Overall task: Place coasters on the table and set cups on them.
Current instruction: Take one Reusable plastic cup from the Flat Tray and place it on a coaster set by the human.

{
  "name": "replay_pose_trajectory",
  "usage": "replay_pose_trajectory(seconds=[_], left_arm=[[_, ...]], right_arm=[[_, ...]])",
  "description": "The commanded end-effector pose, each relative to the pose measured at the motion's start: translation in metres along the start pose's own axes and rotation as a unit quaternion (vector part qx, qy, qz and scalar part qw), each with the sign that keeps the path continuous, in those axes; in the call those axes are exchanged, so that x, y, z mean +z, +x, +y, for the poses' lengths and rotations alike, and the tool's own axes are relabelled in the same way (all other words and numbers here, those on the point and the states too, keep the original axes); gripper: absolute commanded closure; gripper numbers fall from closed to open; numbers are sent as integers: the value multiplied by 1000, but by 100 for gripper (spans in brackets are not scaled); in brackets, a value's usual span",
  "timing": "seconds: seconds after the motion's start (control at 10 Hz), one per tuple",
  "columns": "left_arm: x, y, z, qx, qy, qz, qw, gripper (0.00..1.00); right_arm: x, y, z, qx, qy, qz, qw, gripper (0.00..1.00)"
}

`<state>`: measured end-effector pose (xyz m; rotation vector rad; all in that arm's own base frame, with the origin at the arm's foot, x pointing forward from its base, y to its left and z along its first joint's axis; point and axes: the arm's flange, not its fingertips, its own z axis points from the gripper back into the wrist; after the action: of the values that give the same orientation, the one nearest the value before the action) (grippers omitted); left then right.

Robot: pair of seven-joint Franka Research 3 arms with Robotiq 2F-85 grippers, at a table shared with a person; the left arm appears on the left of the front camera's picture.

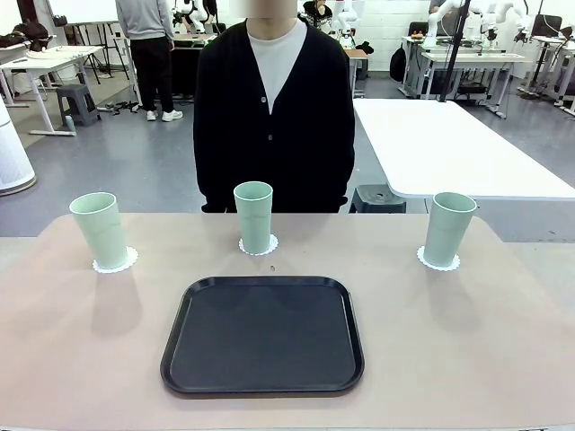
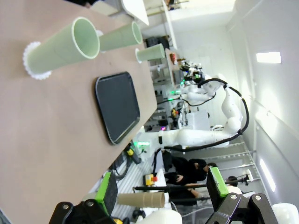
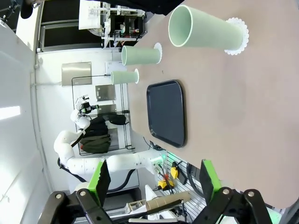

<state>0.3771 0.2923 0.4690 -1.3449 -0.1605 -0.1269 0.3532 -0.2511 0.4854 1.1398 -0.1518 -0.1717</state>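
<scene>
Beyond the person in front of you lies a grey floor [image 1: 135,171], with a white rectangular table [image 1: 449,148] at your right, another white table [image 1: 49,63] and a dark stool [image 1: 78,103] far left, and white walls [image 1: 395,22] behind.

On the beige counter [image 1: 467,323], a black tray [image 1: 262,334] is laid near the middle; three lacy coasters [image 1: 115,261] are spread behind it.

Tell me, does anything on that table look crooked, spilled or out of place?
Nothing stands out. Three pale mint-green plastic tumblers stand upright, each on a white lacy paper coaster. The black square tray lies flat on the beige table.
</scene>
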Motion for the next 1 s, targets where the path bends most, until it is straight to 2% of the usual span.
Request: replay_pose_trajectory(seconds=[0.0,0.2,0.9], left_arm=[[1,0,-2,1,1,-5,1000,0],[1,0,-2,1,1,-5,1000,0],[1,0,-2,1,1,-5,1000,0]], right_arm=[[0,-10,-6,-4,15,6,1000,0],[-1,-11,-2,10,11,8,1000,0],[1,-5,-3,-4,9,4,1000,0]])
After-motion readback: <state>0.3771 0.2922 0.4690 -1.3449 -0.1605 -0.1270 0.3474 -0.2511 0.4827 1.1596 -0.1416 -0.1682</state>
